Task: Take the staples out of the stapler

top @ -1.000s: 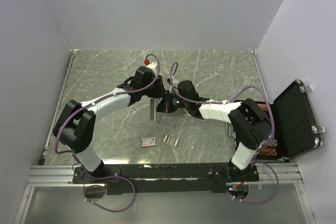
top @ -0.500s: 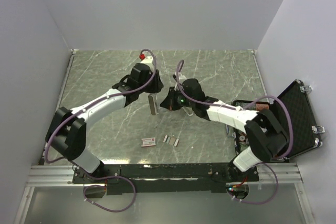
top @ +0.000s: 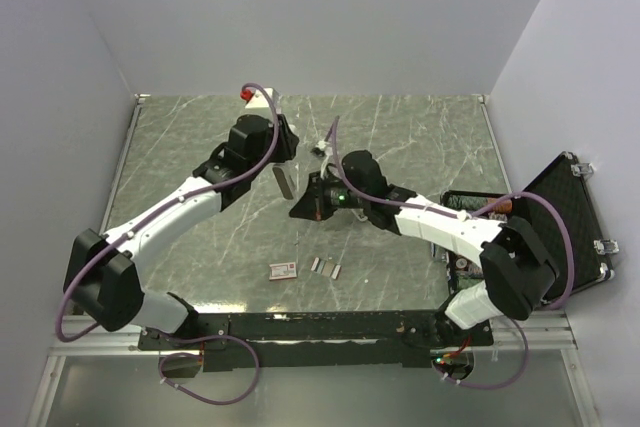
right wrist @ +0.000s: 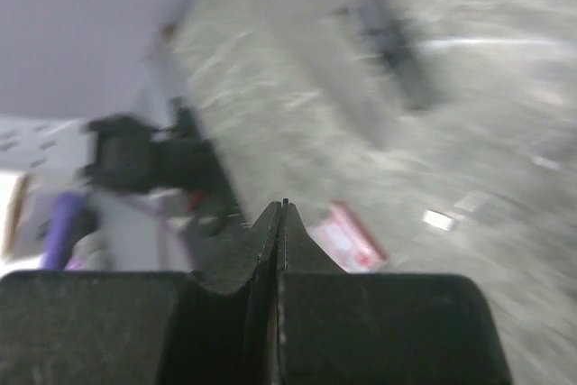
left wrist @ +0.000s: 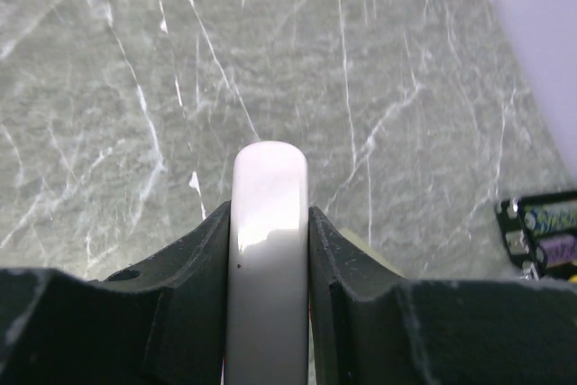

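Observation:
My left gripper [top: 277, 159] is shut on the stapler [top: 284, 183] and holds it above the table, pointing down toward the front. Its pale underside [left wrist: 269, 223] fills the gap between the left fingers [left wrist: 194, 259]. My right gripper [top: 298, 211] is just right of and below the stapler, apart from it. Its jaws are pressed together in the right wrist view [right wrist: 283, 209], with a tiny dark sliver pinched at the very tip, seemingly staples. Three loose staple strips [top: 325, 267] lie on the table near the front. One strip shows blurred in the right wrist view [right wrist: 439, 219].
A small red-and-white flat box [top: 283, 269] lies left of the strips; it also shows in the right wrist view [right wrist: 352, 236]. An open black case [top: 560, 227] holding batteries [left wrist: 545, 223] stands at the right edge. White walls close in the marble table [top: 180, 147].
The left gripper has drawn the stapler back and to the left. The right gripper has risen a little, still apart from the stapler, jaws shut.

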Robot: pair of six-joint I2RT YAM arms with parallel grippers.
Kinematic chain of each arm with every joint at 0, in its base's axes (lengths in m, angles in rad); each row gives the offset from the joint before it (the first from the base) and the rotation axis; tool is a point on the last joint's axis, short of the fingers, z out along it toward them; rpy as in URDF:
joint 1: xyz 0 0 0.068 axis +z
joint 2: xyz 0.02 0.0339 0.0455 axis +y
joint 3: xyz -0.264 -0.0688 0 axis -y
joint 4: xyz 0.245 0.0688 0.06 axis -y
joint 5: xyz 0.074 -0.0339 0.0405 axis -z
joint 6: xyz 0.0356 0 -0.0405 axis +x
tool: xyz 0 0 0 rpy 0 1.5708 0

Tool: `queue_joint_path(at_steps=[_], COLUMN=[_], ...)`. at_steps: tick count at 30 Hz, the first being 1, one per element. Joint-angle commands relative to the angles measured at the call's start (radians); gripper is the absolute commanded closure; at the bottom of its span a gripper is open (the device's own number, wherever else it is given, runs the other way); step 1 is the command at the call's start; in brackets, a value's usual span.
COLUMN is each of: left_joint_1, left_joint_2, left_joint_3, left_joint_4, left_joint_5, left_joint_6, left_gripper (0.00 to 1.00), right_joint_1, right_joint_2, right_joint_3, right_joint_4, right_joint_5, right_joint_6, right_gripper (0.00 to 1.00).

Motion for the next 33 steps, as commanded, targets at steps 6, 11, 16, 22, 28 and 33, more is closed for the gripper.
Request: queue_joint_path(at_steps=[6, 11, 16, 22, 28, 33], left_joint_1=[-0.005, -0.003, -0.005, -0.003, -0.005, -0.005], left_joint_2=[-0.091, -0.119, -0.176, -0.231, -0.237, -0.229], left_joint_3=[-0.051, -0.064, -0.088, -0.085, -0.088, -0.11], left_joint_4=[0.153, 0.127, 0.097, 0.041, -0.007, -0.015], left_joint_5=[-0.06, -0.033, -0.013, 0.021, 0.065, 0.072], left_joint_6=[-0.058, -0.07, -0.092, -0.095, -0.086, -0.072], left_gripper=[0.99, 0.99, 0.99, 0.99, 0.99, 0.99], right_joint_1=[0.073, 0.069, 0.06, 0.021, -0.009, -0.035], right_joint_2=[0.04, 0.072, 0.119, 0.132, 0.123, 0.09], right_joint_3=[0.069, 0.108, 0.16, 0.183, 0.221, 0.241], right_joint_4=[0.177, 0.125, 0.093, 0.066, 0.037, -0.013], right_joint_5=[-0.055, 0.028, 0.08, 0.15, 0.165, 0.194], right_joint_6=[0.124, 0.081, 0.046, 0.01, -0.028, -0.079], right_gripper=[1.0, 1.0, 1.0, 1.0, 1.0, 1.0])
